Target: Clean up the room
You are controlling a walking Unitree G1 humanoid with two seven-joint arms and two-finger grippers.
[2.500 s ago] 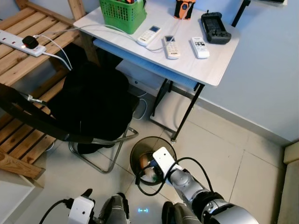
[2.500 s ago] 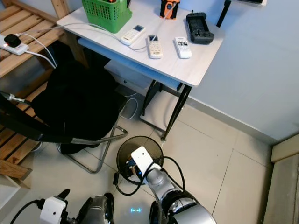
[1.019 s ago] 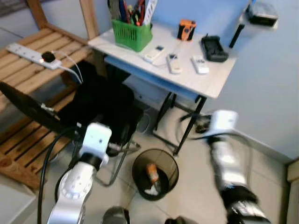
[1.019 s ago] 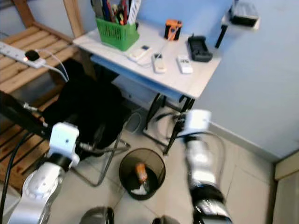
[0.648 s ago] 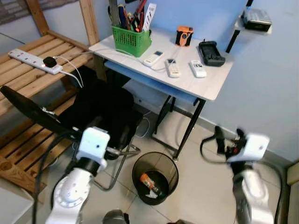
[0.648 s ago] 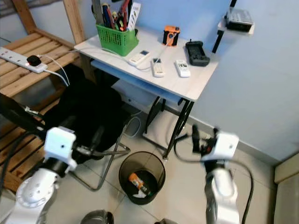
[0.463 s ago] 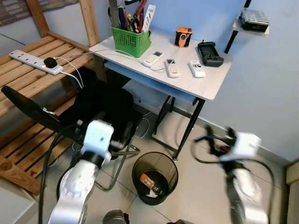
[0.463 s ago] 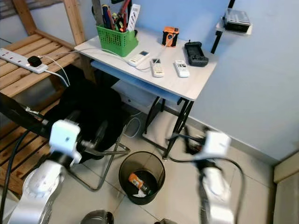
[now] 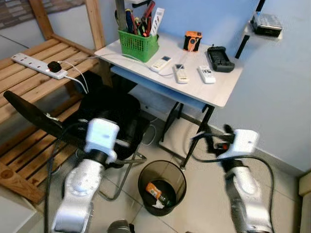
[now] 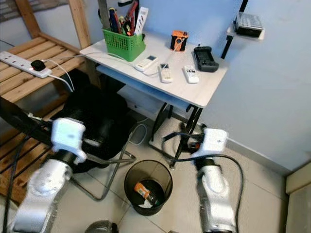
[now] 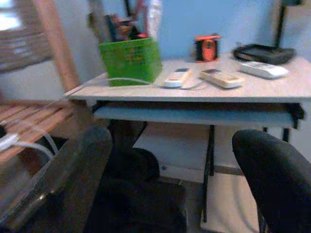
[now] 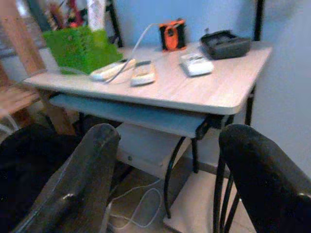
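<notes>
Both our arms are up in front of the small white desk [image 9: 214, 92].

Our left gripper [image 11: 165, 189] and right gripper [image 12: 165, 179] are spread wide, holding nothing. The black bin [image 9: 162, 187] sits on the floor between our arms, with trash [image 9: 151, 191] inside.

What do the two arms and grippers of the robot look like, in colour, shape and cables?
Both arms are silver, rounded segments, each with a white boxy block at the wrist and a black cable looping beside it. The left gripper and right gripper each have two long, rounded black fingers.
</notes>
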